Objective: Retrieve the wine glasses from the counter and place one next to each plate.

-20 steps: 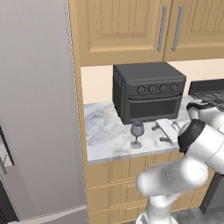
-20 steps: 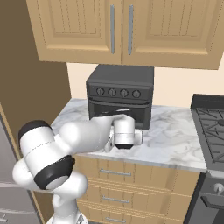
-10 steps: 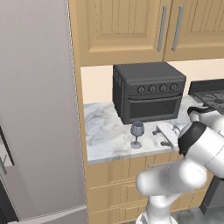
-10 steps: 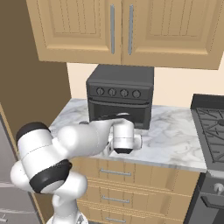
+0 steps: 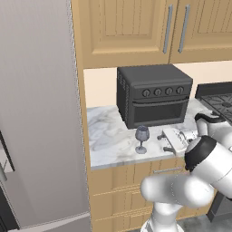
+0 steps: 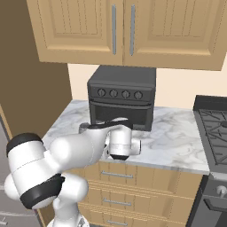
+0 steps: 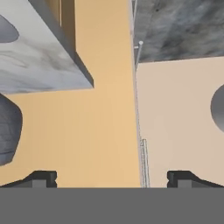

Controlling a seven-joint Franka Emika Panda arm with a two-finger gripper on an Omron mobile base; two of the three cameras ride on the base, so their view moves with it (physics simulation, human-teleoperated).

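One wine glass (image 5: 142,138), greyish-purple and stemmed, stands upright near the front edge of the marble counter (image 5: 108,140), in front of the oven's left corner. My gripper (image 5: 166,142) hovers low over the counter just right of the glass, fingers pointing at it, a small gap between. In the hand view the fingertips (image 7: 41,177) stand far apart, so the gripper (image 7: 111,177) is open and empty. A dark rounded shape at that view's left edge looks like the glass's bowl (image 7: 6,131), outside the left fingertip. The plates are out of view.
A black toaster oven (image 5: 154,95) sits at the back of the counter, close behind the glass. A tall grey fridge (image 5: 36,113) walls off the left end. A stove (image 6: 215,128) adjoins the counter on the right. Wooden cabinets (image 6: 119,31) hang overhead.
The hand has sunk a little and edged left toward the glass. The jaws stayed open. The glass has not moved.
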